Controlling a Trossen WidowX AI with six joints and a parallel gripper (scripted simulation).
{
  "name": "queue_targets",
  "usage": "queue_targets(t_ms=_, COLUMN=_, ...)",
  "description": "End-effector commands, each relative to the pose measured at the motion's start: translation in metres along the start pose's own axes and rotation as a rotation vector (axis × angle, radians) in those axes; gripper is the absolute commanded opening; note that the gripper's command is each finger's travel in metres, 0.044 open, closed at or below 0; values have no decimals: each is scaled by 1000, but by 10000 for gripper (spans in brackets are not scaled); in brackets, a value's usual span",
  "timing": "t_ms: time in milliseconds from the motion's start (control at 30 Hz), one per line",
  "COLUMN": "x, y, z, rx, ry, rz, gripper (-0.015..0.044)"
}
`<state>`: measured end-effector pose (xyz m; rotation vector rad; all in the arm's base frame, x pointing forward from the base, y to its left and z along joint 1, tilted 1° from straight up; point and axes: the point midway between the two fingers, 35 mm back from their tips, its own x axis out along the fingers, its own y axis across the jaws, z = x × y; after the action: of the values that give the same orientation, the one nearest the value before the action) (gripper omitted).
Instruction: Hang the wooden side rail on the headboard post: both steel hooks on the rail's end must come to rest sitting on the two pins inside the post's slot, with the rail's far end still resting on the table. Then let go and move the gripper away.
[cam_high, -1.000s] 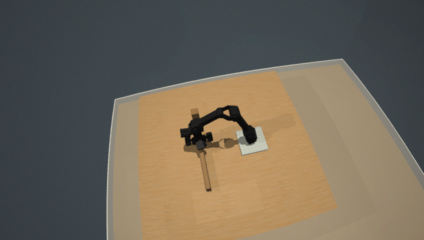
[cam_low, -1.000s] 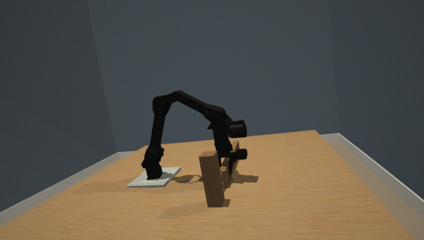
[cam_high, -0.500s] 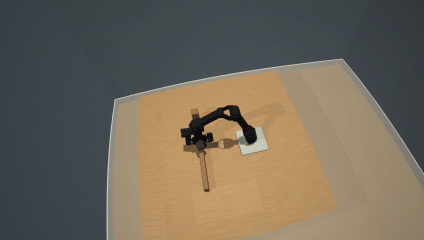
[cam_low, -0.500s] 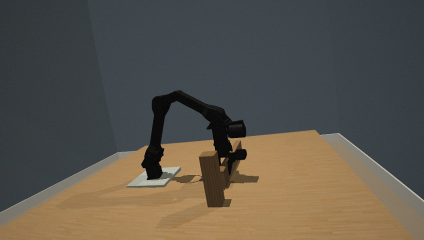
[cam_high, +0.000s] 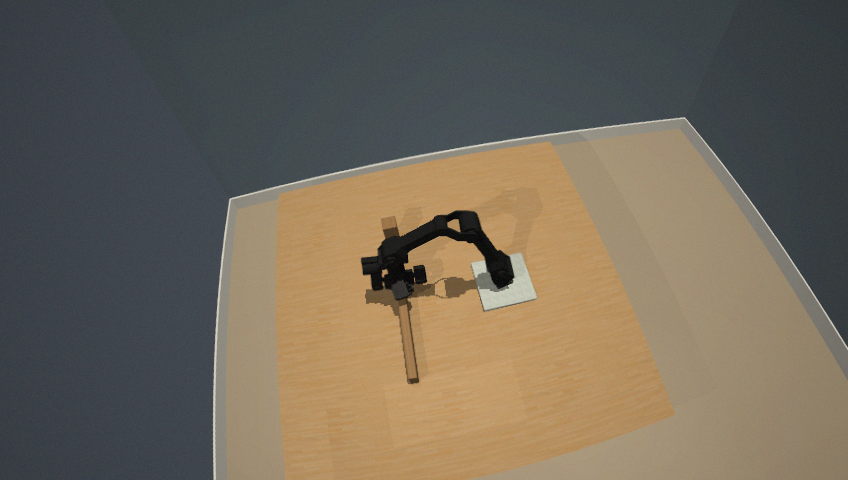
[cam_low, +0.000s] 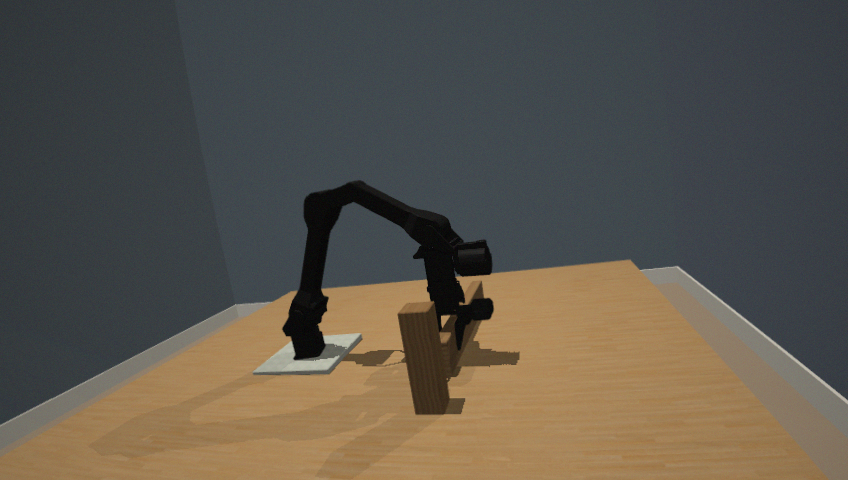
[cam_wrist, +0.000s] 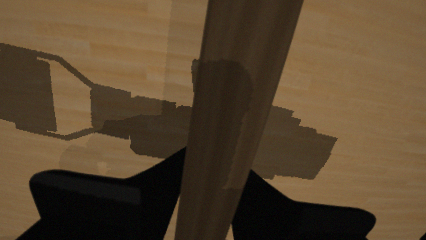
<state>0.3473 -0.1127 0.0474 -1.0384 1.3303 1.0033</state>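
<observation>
The wooden side rail (cam_high: 407, 339) (cam_low: 470, 301) (cam_wrist: 237, 90) is a long brown bar. Its far end points toward the front of the top view, away from the post. The headboard post (cam_high: 388, 224) (cam_low: 423, 359) stands upright on the table. My gripper (cam_high: 398, 284) (cam_low: 450, 340) (cam_wrist: 208, 153) is shut on the rail near its post-side end, one finger on each side. In the exterior view that end shows just behind the post's right edge. The hooks, slot and pins are hidden. I cannot tell whether hooks and post touch, or whether the far end rests on the table.
The arm rises from a pale square base plate (cam_high: 523, 295) (cam_low: 274, 364) beside the rail and post, and arches over to the gripper. The wooden table top (cam_high: 571, 380) (cam_low: 595, 380) carries everything. Shadows of the arm fall around the rail and the post.
</observation>
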Motion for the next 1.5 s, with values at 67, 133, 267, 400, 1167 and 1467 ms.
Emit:
queue_targets(t_ms=67, x=-2, y=-1, z=0, rx=13, ry=-5, rz=-1, gripper=0)
queue_targets(t_ms=133, x=-2, y=-1, z=0, rx=13, ry=-5, rz=-1, gripper=0)
queue_targets(t_ms=267, x=-3, y=-1, z=0, rx=13, ry=-5, rz=-1, gripper=0)
queue_targets(t_ms=400, x=-4, y=-1, z=0, rx=13, ry=-5, rz=-1, gripper=0)
queue_targets(t_ms=1167, x=-7, y=-1, z=0, rx=13, ry=-5, rz=-1, gripper=0)
queue_targets(t_ms=1467, x=-9, y=-1, z=0, rx=13, ry=-5, rz=-1, gripper=0)
